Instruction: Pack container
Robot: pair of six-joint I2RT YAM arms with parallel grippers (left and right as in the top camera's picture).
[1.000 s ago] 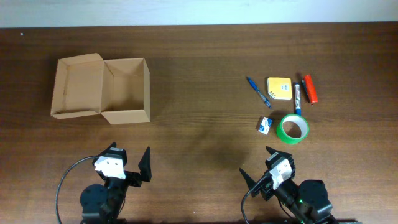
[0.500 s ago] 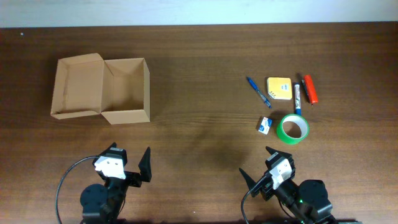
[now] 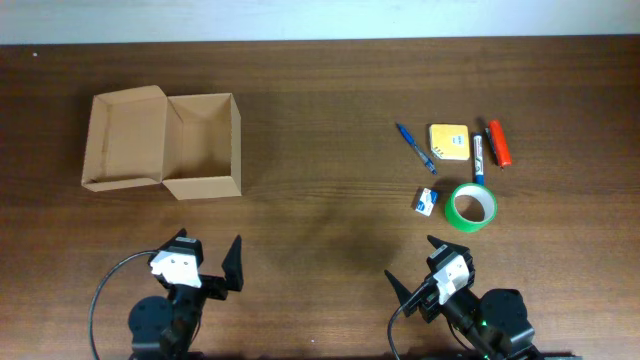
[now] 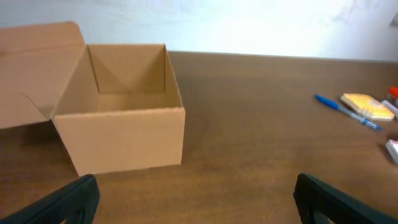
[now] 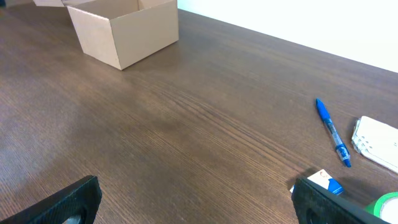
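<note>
The container [image 3: 203, 186] is a tan cardboard box, open and empty, at the far left, with its flap lid [image 3: 125, 140] laid out to the left. It also shows in the left wrist view [image 4: 124, 140] and the right wrist view [image 5: 143, 34]. At the right lie a blue pen [image 3: 414, 147], a yellow note pad [image 3: 449, 141], a blue marker [image 3: 479, 155], a red marker [image 3: 500, 143], a small white-and-blue box [image 3: 427, 200] and a green tape roll [image 3: 470, 206]. My left gripper [image 3: 208, 250] and right gripper [image 3: 412, 262] are open and empty near the front edge.
The left wrist view shows my left gripper [image 4: 199, 199] facing the box, the pen [image 4: 347, 112] and pad [image 4: 368, 106] at right. The right wrist view shows my right gripper [image 5: 199, 199] over bare wood, the pen [image 5: 333, 132] and small box [image 5: 323, 183] ahead right.
</note>
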